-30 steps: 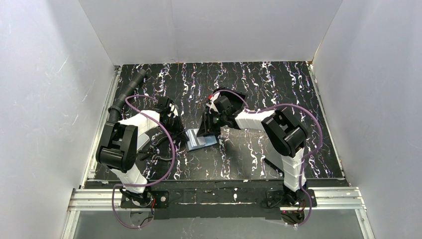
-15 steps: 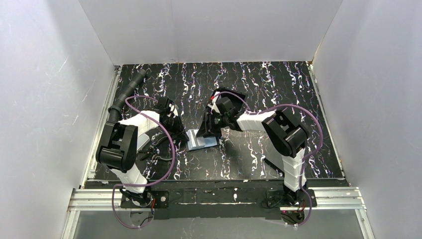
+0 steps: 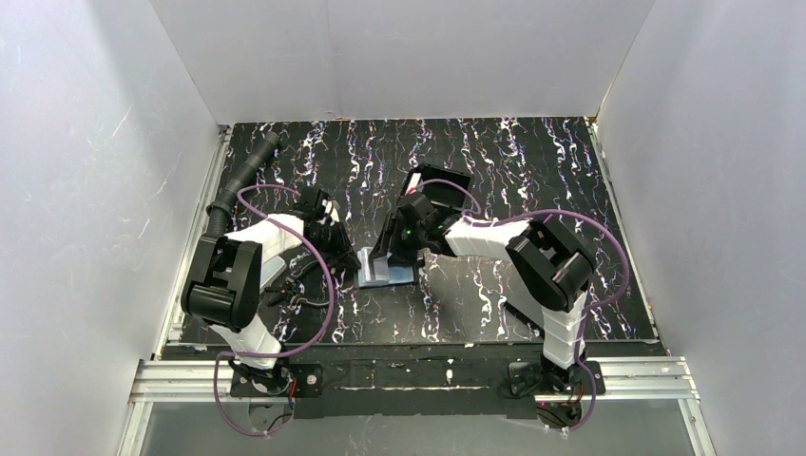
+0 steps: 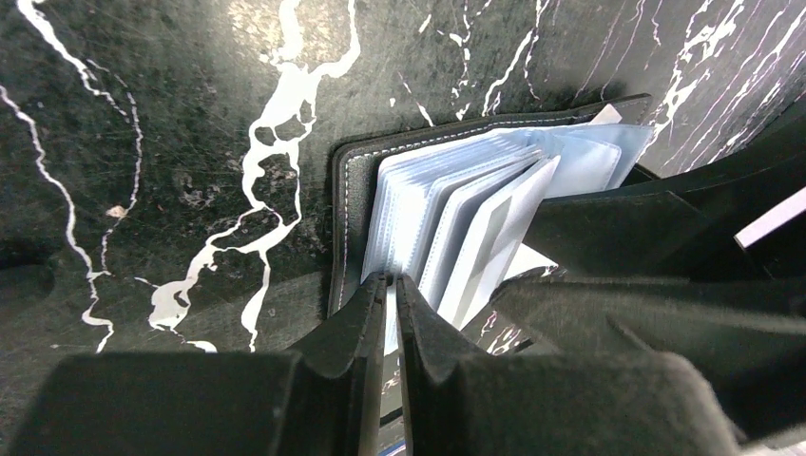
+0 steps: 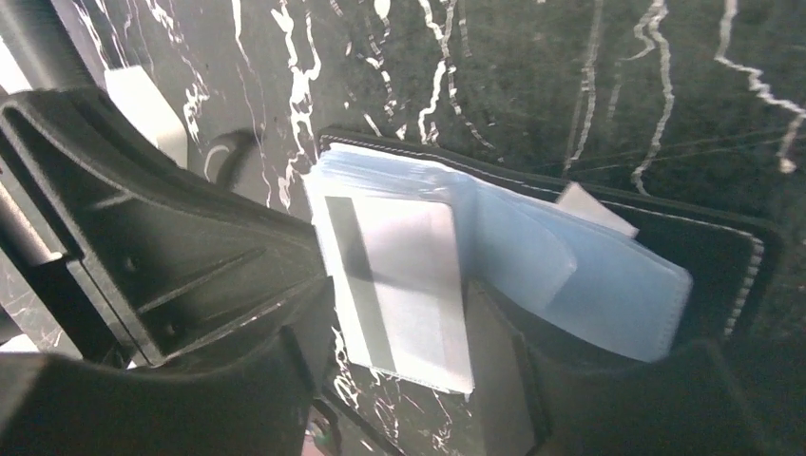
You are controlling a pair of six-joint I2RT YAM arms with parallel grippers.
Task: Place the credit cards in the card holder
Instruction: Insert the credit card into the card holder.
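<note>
Since the earlier top view, the right gripper (image 3: 392, 255) has stayed close to the card holder (image 3: 390, 275) and its jaws have widened. More of a black tray (image 3: 439, 182) now shows at 1 o'clock behind it. The card holder lies open at table centre, with the left gripper (image 3: 346, 258) at its 9 o'clock.

Left wrist view: the left jaws are pressed together, pinching the card holder by one pale sleeve (image 4: 390, 328) at its 6 o'clock edge. The other sleeves stand fanned.

Right wrist view: a card (image 5: 394, 285) with a dark stripe lies on the sleeves between the spread right jaws. Whether they grip it cannot be told. Release appears under way; verify the card is seated inside a sleeve.
</note>
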